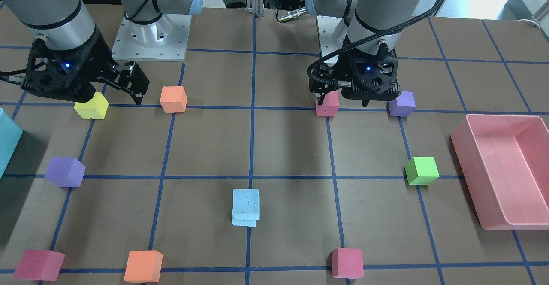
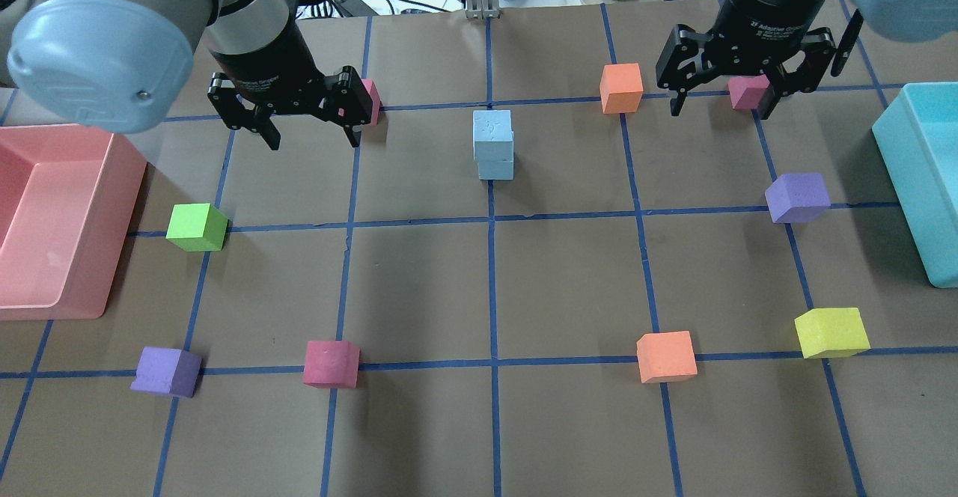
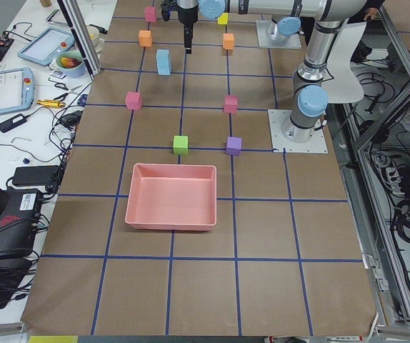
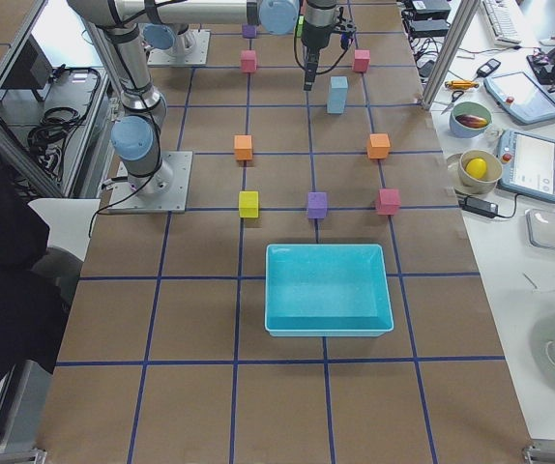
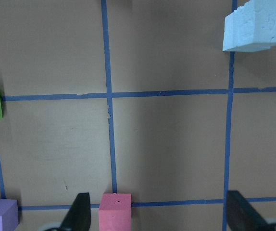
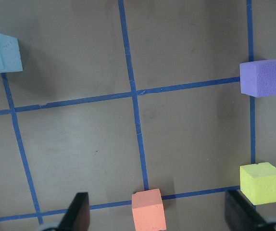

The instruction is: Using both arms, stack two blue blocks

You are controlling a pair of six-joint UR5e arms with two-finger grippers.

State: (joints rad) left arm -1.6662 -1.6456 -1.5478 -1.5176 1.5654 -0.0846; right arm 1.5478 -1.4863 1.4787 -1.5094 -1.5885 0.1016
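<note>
Grippers are hanging high above the brown, blue-taped surface (image 2: 419,287), both with fingers spread apart and gripping nothing. My left gripper (image 2: 313,138) is hovering over my left half and my right gripper (image 2: 718,108) over my right half.

Nearest my base, four cubes are sitting in a row close to one tape line: a purple foam cube (image 2: 166,371), a crimson foam cube (image 2: 331,364), an orange foam cube (image 2: 666,356) and a yellow foam cube (image 2: 831,332). All of them are lying well apart from one another.

Farther out, a green foam cube (image 2: 196,226) is resting beside the pink plastic bin (image 2: 101,242) on my left. A second purple foam cube (image 2: 799,197) is sitting near the teal plastic bin (image 2: 913,205) on my right.

Beyond those, on the middle tape line, the two blue blocks are standing as a stack. The upper pale-blue foam block (image 2: 492,134) is resting on the lower pale-blue foam block (image 2: 495,168), shifted slightly so their edges are not quite lining up. Neither gripper is touching them.

In the farthest row, a second orange foam cube (image 2: 621,87) is sitting to the right of the stack. Two pink foam cubes are also lying there, one on my left (image 1: 347,262) and one on my right (image 1: 38,264).
</note>
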